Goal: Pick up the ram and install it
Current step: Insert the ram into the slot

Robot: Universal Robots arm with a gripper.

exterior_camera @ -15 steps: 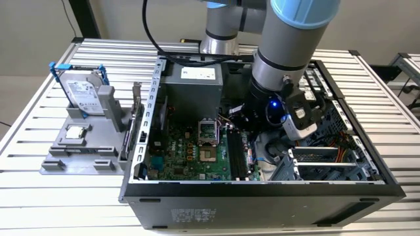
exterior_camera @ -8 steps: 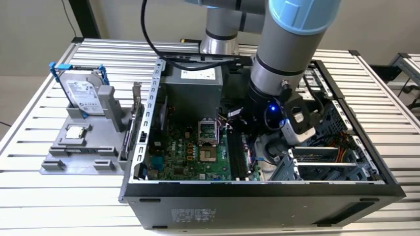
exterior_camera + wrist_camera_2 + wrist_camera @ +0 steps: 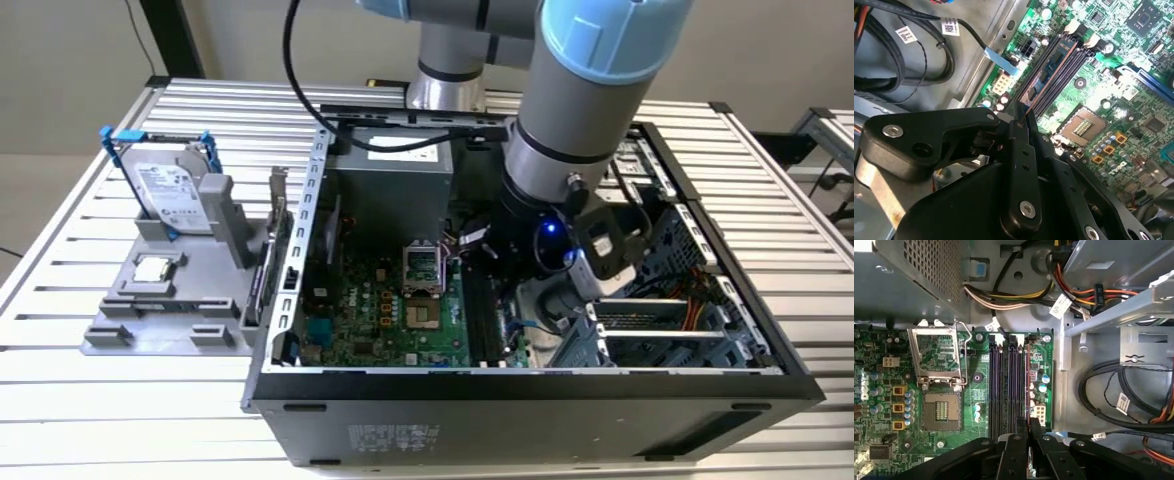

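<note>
The arm (image 3: pixel 587 110) reaches down from the upper middle of the exterior view into the open computer case (image 3: pixel 534 385), which lies on its side on the slatted metal desk (image 3: pixel 80 400). Its wrist hangs over the green motherboard (image 3: pixel 374 310), a little toward the exterior view's right of the board's middle.

In the second wrist view the claw (image 3: pixel 1021 111) has its two black fingers drawn in close, pinching one end of the ram (image 3: pixel 1051 67). The stick stands on edge and runs away from the fingertips along the bank of memory slots. In the first wrist view the ram (image 3: pixel 1027 385) shows edge-on as a thin line above the memory slots (image 3: pixel 1004 385), on the side away from the processor socket (image 3: pixel 941 412) and just beside the bare metal of the case. It is not yet in a slot. The socket's metal frame (image 3: pixel 936 355) is flipped up.

Bundles of black cable (image 3: pixel 1114 395) lie in the bay beyond the board's edge.

At the exterior view's left, right beside the case, a grey fixture (image 3: pixel 160 320) stands on the desk. It holds a silver hard drive (image 3: pixel 174 195) upright in a blue frame, and a small square processor chip (image 3: pixel 156 268) lies flat in front of it.
</note>
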